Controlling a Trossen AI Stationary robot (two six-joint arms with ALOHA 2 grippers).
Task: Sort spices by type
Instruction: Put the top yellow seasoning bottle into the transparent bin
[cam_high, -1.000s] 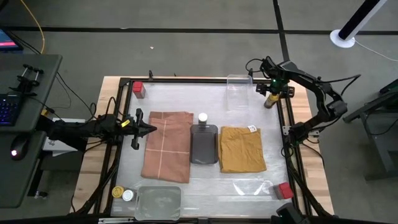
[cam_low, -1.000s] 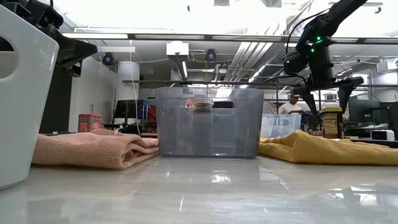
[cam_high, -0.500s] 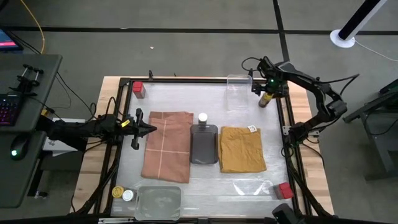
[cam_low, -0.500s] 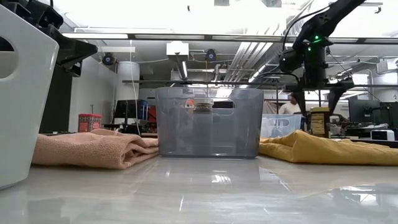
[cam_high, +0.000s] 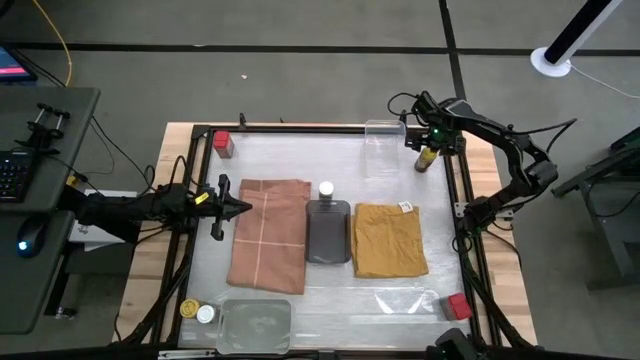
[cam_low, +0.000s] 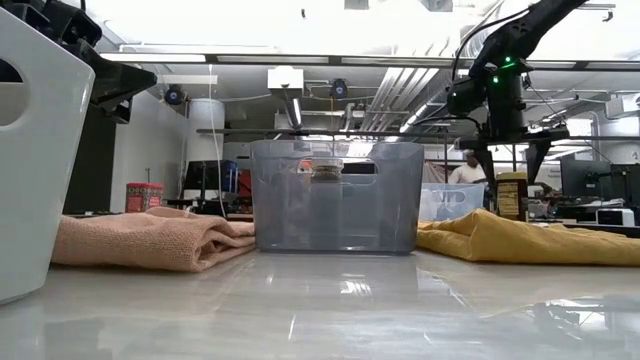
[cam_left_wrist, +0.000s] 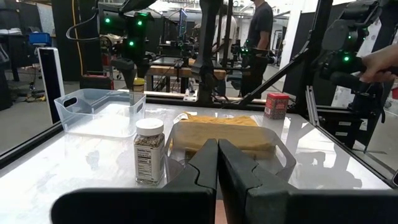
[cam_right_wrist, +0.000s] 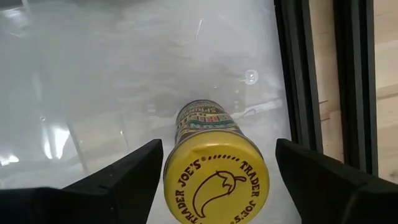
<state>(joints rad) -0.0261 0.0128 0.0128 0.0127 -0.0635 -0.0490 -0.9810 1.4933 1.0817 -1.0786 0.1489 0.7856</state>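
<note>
Between the right hand's (cam_right_wrist: 214, 165) spread fingers, a yellow-capped jar (cam_right_wrist: 215, 167), ungripped, label wrist-view only.

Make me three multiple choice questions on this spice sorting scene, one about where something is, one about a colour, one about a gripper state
1. Where does the white-capped jar by the grey tray stand?
A. At the tray's far end
B. Inside a clear bin
C. On the yellow cloth

2. What colour is the cap between the right gripper fingers?
A. Red
B. Yellow
C. White

3. How is the left gripper?
A. Wide open
B. Shut on a jar
C. Shut, holding nothing

Answers: 1 A, the high view shows it touching the tray's far end. 2 B, the right wrist view shows a yellow-capped jar. 3 C, its fingers meet with nothing between.
</note>
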